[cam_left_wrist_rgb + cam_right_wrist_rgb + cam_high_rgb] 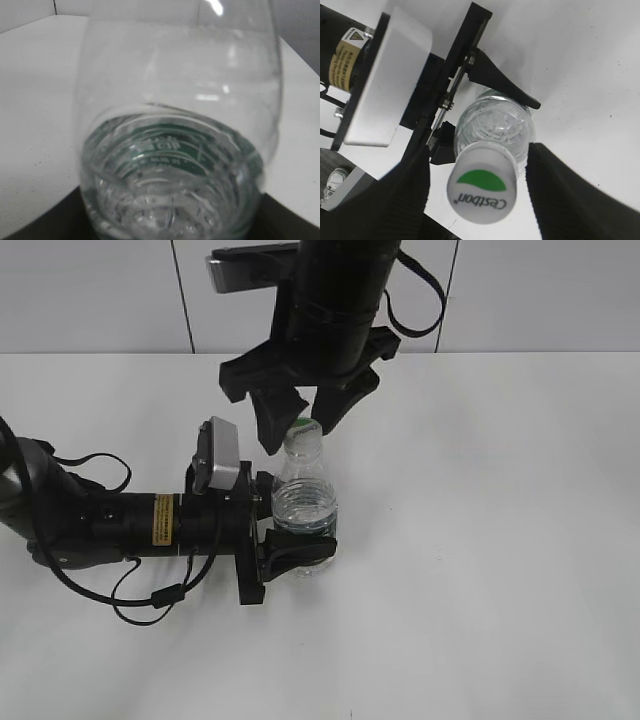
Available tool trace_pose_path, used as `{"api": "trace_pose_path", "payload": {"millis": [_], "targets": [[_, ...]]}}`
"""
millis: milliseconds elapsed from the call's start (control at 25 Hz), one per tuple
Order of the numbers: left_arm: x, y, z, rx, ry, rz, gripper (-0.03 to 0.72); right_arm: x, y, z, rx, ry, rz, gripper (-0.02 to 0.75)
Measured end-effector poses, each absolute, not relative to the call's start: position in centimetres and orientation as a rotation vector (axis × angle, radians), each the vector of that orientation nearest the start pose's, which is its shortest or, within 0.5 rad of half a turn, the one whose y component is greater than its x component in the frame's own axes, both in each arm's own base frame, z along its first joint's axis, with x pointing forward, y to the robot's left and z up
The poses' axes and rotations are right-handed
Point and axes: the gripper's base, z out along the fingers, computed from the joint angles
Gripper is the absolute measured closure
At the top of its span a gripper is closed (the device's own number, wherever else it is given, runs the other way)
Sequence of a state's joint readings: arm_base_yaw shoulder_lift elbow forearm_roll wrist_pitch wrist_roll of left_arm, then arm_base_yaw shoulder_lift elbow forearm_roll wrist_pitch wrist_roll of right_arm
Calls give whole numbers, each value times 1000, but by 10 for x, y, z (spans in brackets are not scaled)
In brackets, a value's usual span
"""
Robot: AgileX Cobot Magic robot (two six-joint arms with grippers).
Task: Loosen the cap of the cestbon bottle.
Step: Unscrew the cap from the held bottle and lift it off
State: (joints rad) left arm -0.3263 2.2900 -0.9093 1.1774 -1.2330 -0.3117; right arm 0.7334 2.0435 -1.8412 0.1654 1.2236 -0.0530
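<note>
L arm lies low along the table (500,620), reaching in from the left. Left gripper (295,530) has its jaws pinching the cestbon bottle (305,502) low on the body, one finger far side, one near side. Bottle stands about mid-table, upright: long axis vertical, neck pointing up. Left wrist view shows only the clear body close up w/ green label band; fingers not clear there.

Right gripper (297,420) hangs over the bottle from the far side, jaws spread, one finger each side of the cap (481,189). In the right wrist view there's a visible gap between cap and both fingers, so no contact yet.

Progress, as I judge it: bottle braced, R gripper lined up over the top. Cap on the neck, looks seated. Left to do: drop a little, close on cap, twist to loosen.
</note>
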Motion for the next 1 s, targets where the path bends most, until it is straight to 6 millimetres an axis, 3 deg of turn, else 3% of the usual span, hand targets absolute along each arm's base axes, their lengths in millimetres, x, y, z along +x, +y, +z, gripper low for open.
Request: {"api": "trace_pose_path", "payload": {"millis": [320, 1000], "targets": [[301, -186, 55, 1224, 1481, -1036, 274, 311, 296, 280, -1079, 2705, 320, 277], [301, -186, 55, 1225, 1481, -1037, 274, 308, 294, 269, -1100, 2741, 309, 277]]}}
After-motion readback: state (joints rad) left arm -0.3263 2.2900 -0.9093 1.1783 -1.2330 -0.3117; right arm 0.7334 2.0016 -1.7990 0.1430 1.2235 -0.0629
